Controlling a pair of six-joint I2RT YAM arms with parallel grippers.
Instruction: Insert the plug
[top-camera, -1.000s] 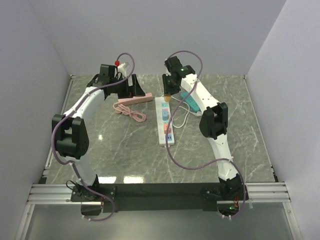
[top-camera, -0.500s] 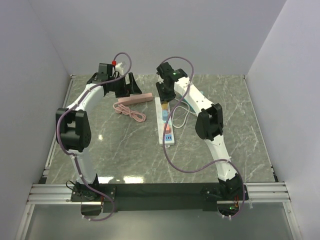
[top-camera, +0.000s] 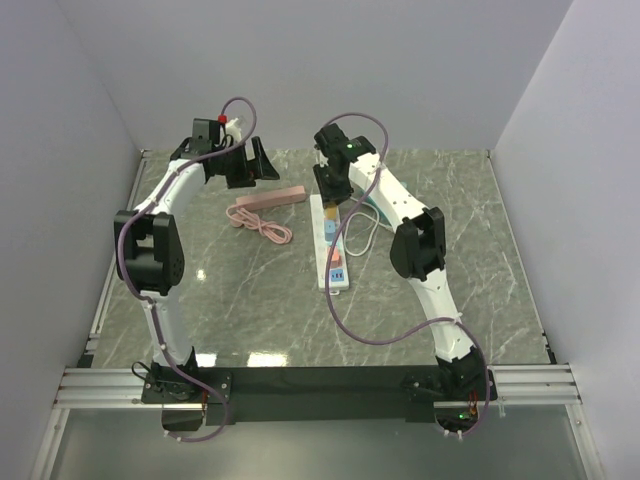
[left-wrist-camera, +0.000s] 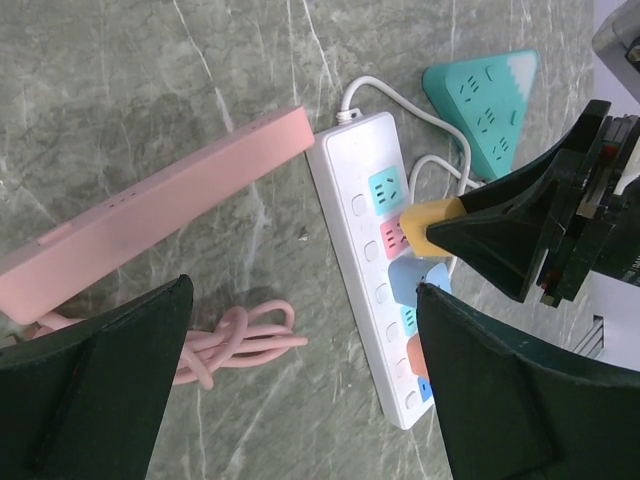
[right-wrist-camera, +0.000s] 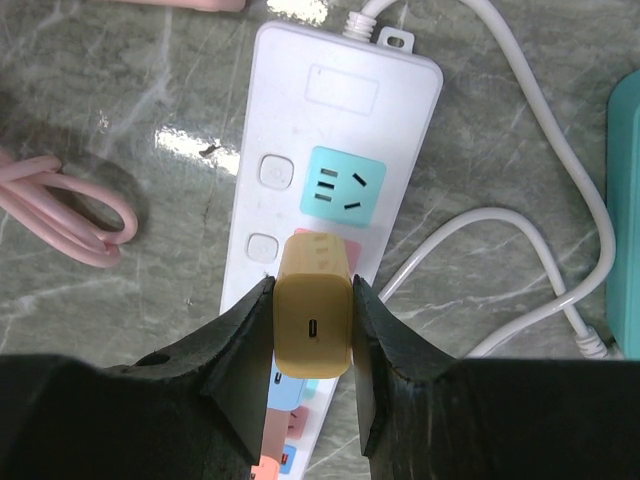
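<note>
A yellow plug (right-wrist-camera: 313, 325) sits between the fingers of my right gripper (right-wrist-camera: 313, 300), which is shut on it. The plug points down at the pink socket, second from the cord end of the white power strip (right-wrist-camera: 345, 95). Its prongs are hidden, so I cannot tell if they are in. In the left wrist view the plug (left-wrist-camera: 430, 225) meets the strip (left-wrist-camera: 345, 170) at that socket. My left gripper (left-wrist-camera: 300, 390) hangs open and holds nothing, above the table at the back left (top-camera: 255, 162).
A pink power strip (left-wrist-camera: 160, 205) lies left of the white one, its coiled pink cord (left-wrist-camera: 235, 340) beside it. A teal triangular socket block (left-wrist-camera: 485, 85) lies to the right, with the white cord (right-wrist-camera: 520, 230) looping near it. Walls close in on three sides.
My right arm moved the plug slightly toward me over the strip's far end. My left gripper pulled back from the pink strip, staying open.
</note>
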